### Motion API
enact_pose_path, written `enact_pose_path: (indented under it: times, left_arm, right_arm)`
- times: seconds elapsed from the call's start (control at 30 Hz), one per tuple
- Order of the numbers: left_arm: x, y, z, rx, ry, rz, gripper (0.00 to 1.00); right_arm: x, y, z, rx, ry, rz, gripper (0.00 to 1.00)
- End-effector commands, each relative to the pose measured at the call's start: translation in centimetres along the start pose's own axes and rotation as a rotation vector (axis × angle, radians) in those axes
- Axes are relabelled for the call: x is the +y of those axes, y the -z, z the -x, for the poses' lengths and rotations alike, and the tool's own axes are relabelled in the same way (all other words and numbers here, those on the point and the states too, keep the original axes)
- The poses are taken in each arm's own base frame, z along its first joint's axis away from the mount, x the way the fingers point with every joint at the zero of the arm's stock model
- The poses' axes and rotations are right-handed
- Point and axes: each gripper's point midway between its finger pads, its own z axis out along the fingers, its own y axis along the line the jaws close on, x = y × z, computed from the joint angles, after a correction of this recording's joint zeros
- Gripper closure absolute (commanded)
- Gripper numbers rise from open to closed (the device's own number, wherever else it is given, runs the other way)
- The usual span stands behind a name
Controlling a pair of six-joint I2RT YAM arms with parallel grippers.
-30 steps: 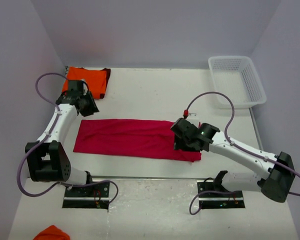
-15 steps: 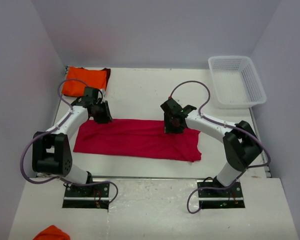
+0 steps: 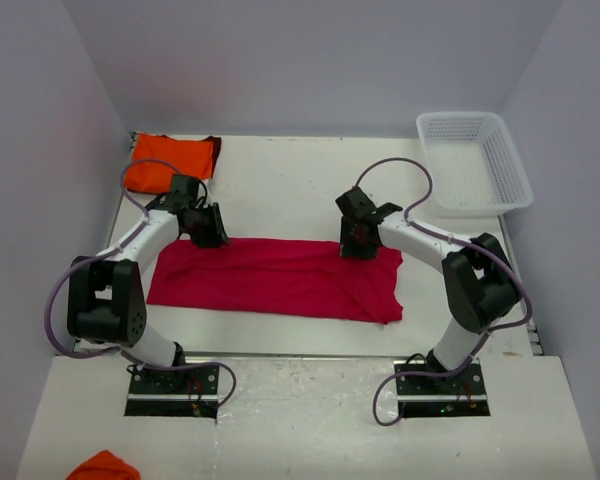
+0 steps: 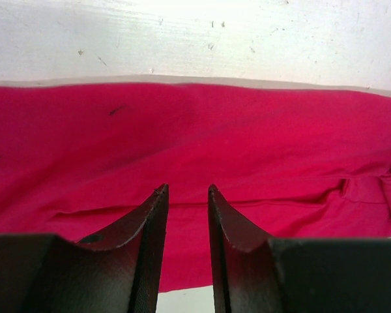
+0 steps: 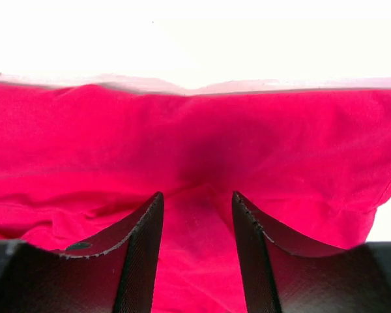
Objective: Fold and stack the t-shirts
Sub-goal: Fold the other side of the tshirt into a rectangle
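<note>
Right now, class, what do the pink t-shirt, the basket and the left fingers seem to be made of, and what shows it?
Pink t-shirt: soft matte cloth, probably cotton; it creases and lies limp.
Basket: white plastic, likely; rigid moulded lattice walls.
Left fingers: black, matte, hard plastic or rubber-faced; finely textured inner faces.

No text, label, brand or number could be read anywhere; the crimson-pink t-shirt (image 3: 270, 277), the orange t-shirt (image 3: 165, 163) and the white basket (image 3: 507, 165) showed no writing.
</note>
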Motion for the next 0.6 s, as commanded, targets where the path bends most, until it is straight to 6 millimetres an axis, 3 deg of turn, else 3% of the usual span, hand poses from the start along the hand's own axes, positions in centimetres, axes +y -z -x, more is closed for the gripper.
enact_pose_path:
  times: [0.0,0.43,0.57]
  left_arm:
    - [-1.10,0.44,1.75,-0.053,-0.039,-0.044,0.68]
    - [-0.64,0.35,1.72,-0.048,-0.042,-0.022,0.67]
    - [-0.60,0.13,1.52,-0.040,-0.042,-0.022,0.67]
  right_arm:
    - [0.80,-0.53,0.39,-0.005,0.012,0.036,0.55]
    - [1.40,-1.41,-0.55,0.023,0.007,0.078,0.69]
    - [0.89,-1.38,-0.07,0.004,0.014,0.046,0.97]
